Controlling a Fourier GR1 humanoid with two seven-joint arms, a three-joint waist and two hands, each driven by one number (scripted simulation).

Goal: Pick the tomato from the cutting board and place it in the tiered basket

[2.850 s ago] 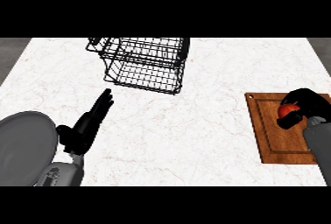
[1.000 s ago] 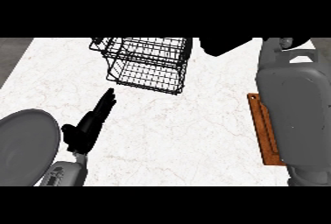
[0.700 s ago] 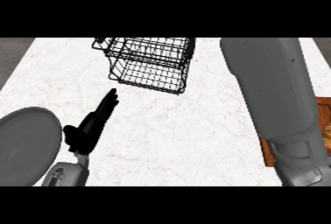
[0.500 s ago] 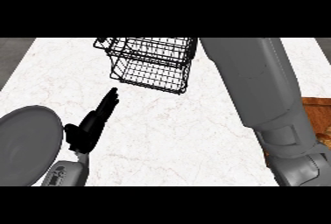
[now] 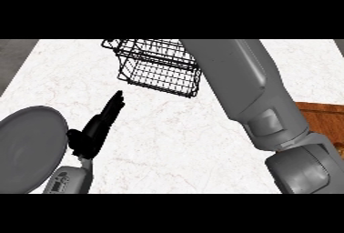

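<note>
The black wire tiered basket (image 5: 158,68) stands at the back of the white marble counter. My right forearm (image 5: 252,91) rises across the view from the lower right and runs up past the basket's right side. Its hand is beyond the top of the view, so neither the hand nor the tomato shows. A corner of the wooden cutting board (image 5: 324,119) peeks out at the right edge behind the arm. My left hand (image 5: 101,123) rests open on the counter at the lower left, fingers straight and pointing toward the basket.
A large grey round plate fills the lower left corner. The counter's left edge (image 5: 17,73) meets a dark floor at the upper left.
My right arm has swung left from the cutting board to the basket's right side, uncovering part of the board. The left hand has stayed put.
</note>
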